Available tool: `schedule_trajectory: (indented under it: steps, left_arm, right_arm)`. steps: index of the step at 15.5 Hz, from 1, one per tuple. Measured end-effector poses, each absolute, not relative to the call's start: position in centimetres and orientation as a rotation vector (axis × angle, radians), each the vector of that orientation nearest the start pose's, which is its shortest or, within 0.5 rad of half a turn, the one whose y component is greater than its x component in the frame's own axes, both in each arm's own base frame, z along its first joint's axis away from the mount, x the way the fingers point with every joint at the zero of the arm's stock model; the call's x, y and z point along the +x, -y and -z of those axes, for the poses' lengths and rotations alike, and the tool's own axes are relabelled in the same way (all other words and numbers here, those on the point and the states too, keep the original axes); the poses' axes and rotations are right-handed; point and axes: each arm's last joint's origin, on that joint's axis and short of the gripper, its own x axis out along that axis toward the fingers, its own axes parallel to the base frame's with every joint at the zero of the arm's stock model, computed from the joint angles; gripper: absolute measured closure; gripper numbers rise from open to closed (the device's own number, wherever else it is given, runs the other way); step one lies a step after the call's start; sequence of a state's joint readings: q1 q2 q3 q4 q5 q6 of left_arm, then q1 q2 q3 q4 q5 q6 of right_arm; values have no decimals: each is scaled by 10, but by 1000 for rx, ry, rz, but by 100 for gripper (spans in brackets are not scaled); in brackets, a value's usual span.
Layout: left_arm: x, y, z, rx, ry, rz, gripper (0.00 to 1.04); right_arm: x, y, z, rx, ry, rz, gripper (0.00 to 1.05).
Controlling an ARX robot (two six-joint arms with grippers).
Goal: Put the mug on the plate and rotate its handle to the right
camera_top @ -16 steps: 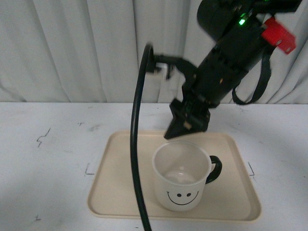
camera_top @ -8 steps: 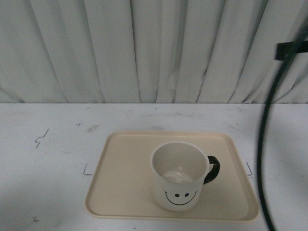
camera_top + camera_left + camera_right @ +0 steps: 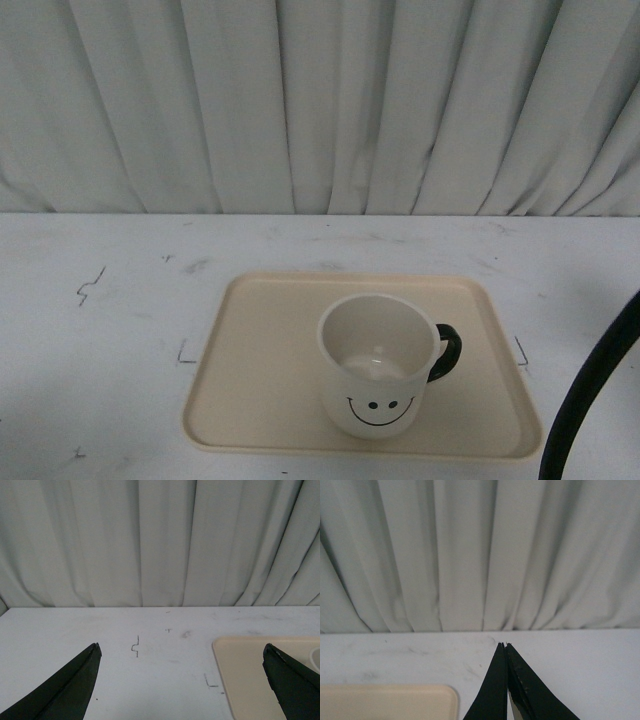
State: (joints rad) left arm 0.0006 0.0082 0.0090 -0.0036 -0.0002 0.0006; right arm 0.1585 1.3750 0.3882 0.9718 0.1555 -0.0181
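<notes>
Front view first: the mug (image 3: 380, 365) stands upright on the plate (image 3: 260, 370), in its right half and toward the near rim, smiley face turned to the camera. The handle (image 3: 447, 352) sticks out to the right, so judging by how things lie, both parts of the task look done. The plate sits flat on the white tabletop (image 3: 100, 340), between small black corner marks that seem to frame its intended spot. A black cable (image 3: 590, 400) curves up at the near right corner; neither arm shows here, and a pleated curtain (image 3: 320, 100) closes off the far side.

Left wrist view: the left tool (image 3: 182, 677) is released, its two black fingers spread wide with tabletop and the plate's left edge between them. It hangs to the left of the plate (image 3: 240, 680), whose left part shows, with a sliver of the mug's rim at the right edge. It grasps nothing.

Right wrist view: the right tool (image 3: 506, 682) is clenched, its tips pressed together on nothing. It points over the tabletop to the right of the plate's (image 3: 385, 702) far corner, well clear of the mug, which is out of sight here.
</notes>
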Motion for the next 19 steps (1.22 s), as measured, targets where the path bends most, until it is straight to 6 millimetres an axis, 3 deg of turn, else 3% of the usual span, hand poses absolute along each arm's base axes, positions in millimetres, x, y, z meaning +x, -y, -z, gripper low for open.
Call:
schedule_trajectory:
  steps: [6, 7, 9, 19]
  left_arm:
    - [98, 0, -166, 1, -2, 0, 7]
    - [98, 0, -166, 1, -2, -1, 7]
    - [98, 0, -166, 1, -3, 0, 7]
    - [98, 0, -166, 1, -2, 0, 7]
  right_arm:
    - [219, -22, -185, -16, -3, 9, 103]
    - [206, -18, -183, -15, 6, -4, 103]
    - [155, 1, -160, -14, -26, 8, 103]
    - [124, 1, -170, -14, 12, 8, 103]
